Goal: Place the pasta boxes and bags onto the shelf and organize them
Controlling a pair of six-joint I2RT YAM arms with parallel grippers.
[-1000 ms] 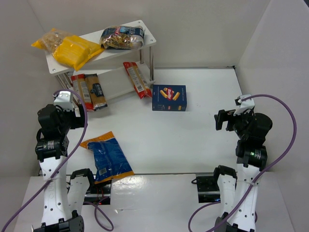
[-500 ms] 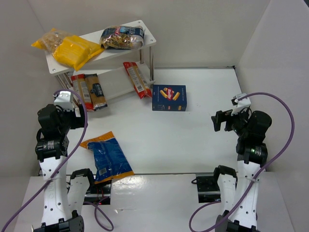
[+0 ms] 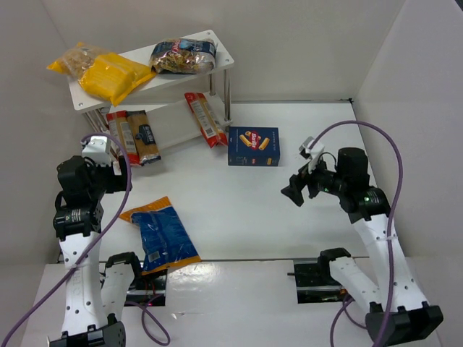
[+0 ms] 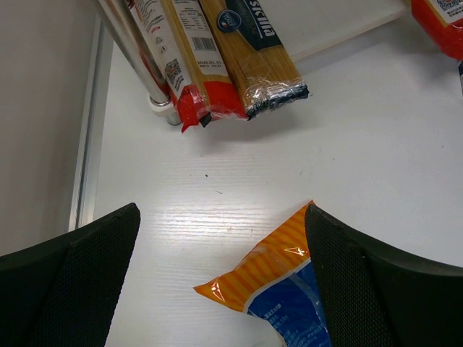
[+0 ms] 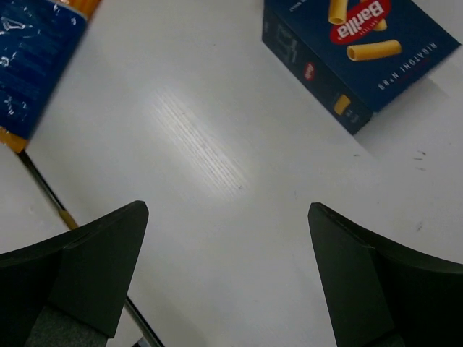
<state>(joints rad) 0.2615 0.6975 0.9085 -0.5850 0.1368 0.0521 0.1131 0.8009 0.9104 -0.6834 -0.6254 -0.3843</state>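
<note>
The white two-tier shelf (image 3: pixel 217 37) stands at the back left. Its top board holds a yellow bag (image 3: pixel 112 76) and a clear pasta bag (image 3: pixel 182 56). Its lower board holds narrow red-edged packs (image 3: pixel 204 118), also in the left wrist view (image 4: pixel 184 61). A dark-blue box (image 3: pixel 253 146) lies flat on the table, seen in the right wrist view (image 5: pixel 362 50). A blue bag with orange ends (image 3: pixel 160 235) lies front left, its end in the left wrist view (image 4: pixel 271 282). My left gripper (image 3: pixel 108 170) is open above that end. My right gripper (image 3: pixel 298 186) is open over bare table.
White walls enclose the table on the left, back and right. The table's near edge (image 3: pixel 239 260) runs in front of the arm bases. A spaghetti pack (image 3: pixel 145 135) sticks out of the lower shelf toward my left arm.
My right arm has swung left and forward, from the right side toward the table's middle, near the dark-blue box. The left arm and all packs have stayed put.
</note>
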